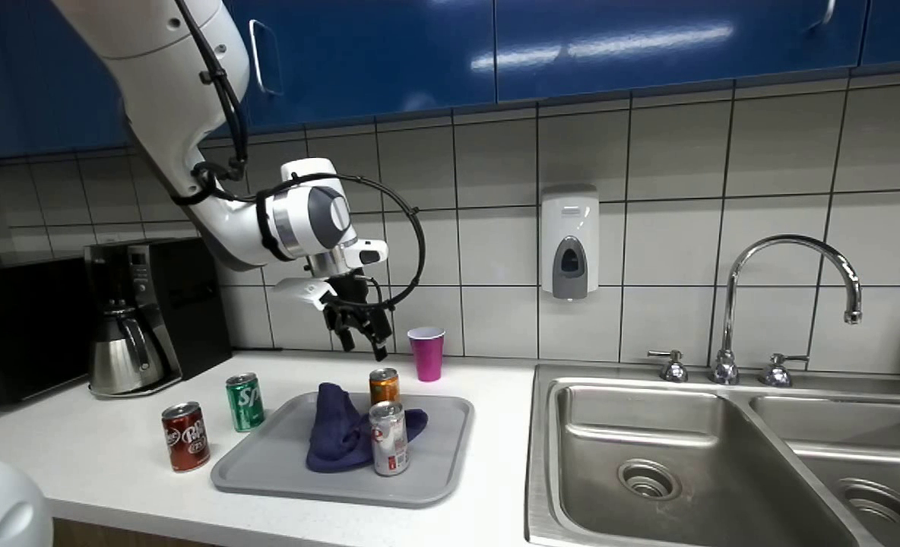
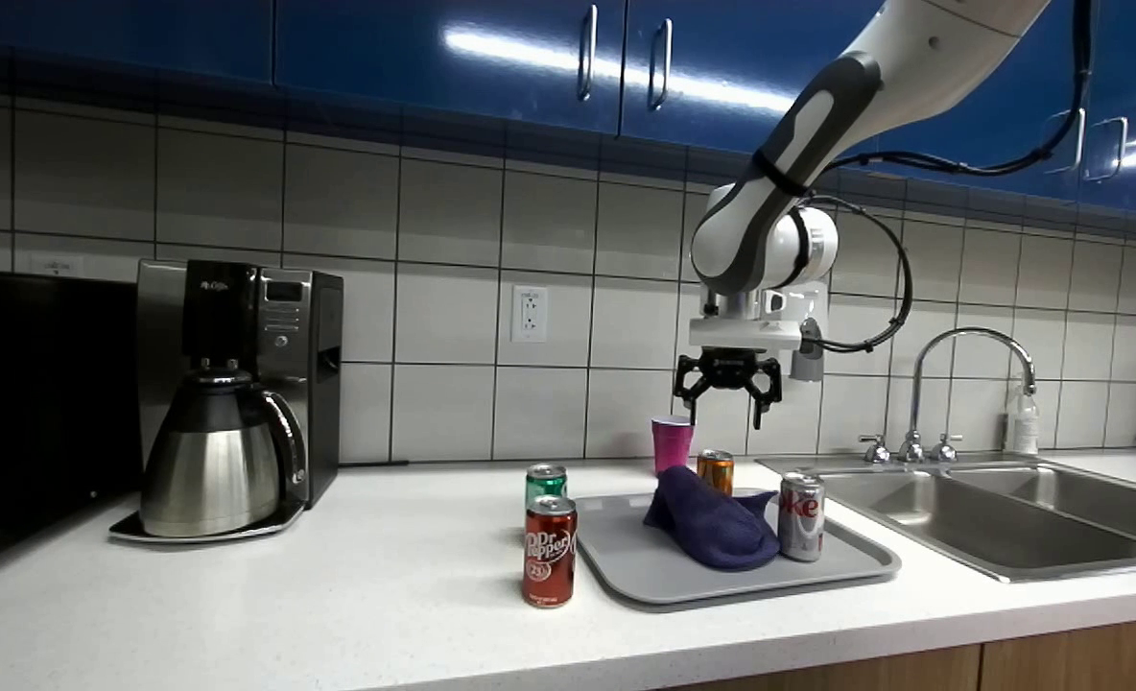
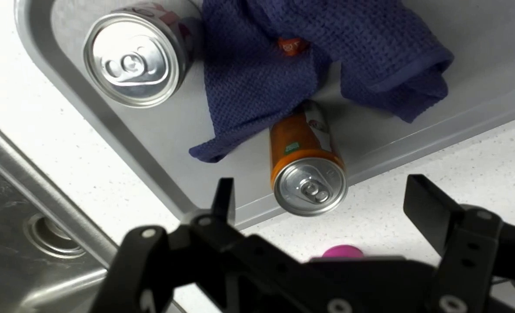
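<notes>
My gripper is open and empty above the back of the grey tray (image 1: 283, 456); it shows in both exterior views (image 1: 365, 351) (image 2: 725, 422) and the wrist view (image 3: 319, 182). An orange can (image 1: 384, 389) (image 2: 716, 472) (image 3: 301, 139) stands upright on the tray below it, and in the wrist view its top appears between the fingers, untouched. A crumpled purple cloth (image 1: 336, 441) (image 2: 707, 523) (image 3: 257, 78) lies beside that can. A small orange-red thing (image 3: 291, 45) peeks from under the cloth, mostly hidden. A silver Coke can (image 1: 389, 444) (image 2: 801, 518) (image 3: 131, 61) stands on the tray by the cloth.
A pink cup (image 1: 428, 357) (image 2: 672, 446) stands behind the tray near the wall. A green can (image 1: 245, 403) and a Dr Pepper can (image 1: 186, 439) stand beside the tray. A coffee maker (image 2: 227, 422) and a steel sink (image 1: 632, 425) with faucet (image 1: 731, 296) flank the counter.
</notes>
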Controlling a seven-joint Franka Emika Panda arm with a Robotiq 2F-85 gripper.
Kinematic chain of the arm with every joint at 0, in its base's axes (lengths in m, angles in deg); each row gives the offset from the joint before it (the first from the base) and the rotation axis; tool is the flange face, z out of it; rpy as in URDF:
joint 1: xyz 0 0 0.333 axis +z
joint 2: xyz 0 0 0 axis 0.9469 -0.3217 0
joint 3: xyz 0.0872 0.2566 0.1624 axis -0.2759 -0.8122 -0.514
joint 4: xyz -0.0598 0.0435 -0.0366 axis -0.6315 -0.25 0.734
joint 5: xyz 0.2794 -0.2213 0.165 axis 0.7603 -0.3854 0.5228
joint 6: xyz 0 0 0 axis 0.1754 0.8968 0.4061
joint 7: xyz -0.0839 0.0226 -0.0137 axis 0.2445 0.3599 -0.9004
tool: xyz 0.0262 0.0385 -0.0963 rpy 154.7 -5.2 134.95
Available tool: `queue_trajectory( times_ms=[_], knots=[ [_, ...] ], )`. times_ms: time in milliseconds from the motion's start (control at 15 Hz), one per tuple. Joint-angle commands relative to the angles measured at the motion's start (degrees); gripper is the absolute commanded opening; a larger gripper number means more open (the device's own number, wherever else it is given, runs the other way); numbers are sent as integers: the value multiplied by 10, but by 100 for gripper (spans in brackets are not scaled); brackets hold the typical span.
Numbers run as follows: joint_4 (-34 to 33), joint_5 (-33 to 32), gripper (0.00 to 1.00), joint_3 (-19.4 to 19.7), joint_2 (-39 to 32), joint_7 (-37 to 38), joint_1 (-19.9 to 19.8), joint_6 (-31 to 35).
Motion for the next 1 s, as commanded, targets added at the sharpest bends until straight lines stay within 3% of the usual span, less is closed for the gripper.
queue_trajectory(
  times_ms=[0, 933],
  knots=[
    [-9, -16, 100, 1, -6, 29, -5, -16],
    [-60, -12, 100, 14, -66, 40, 2, -29]
  ],
)
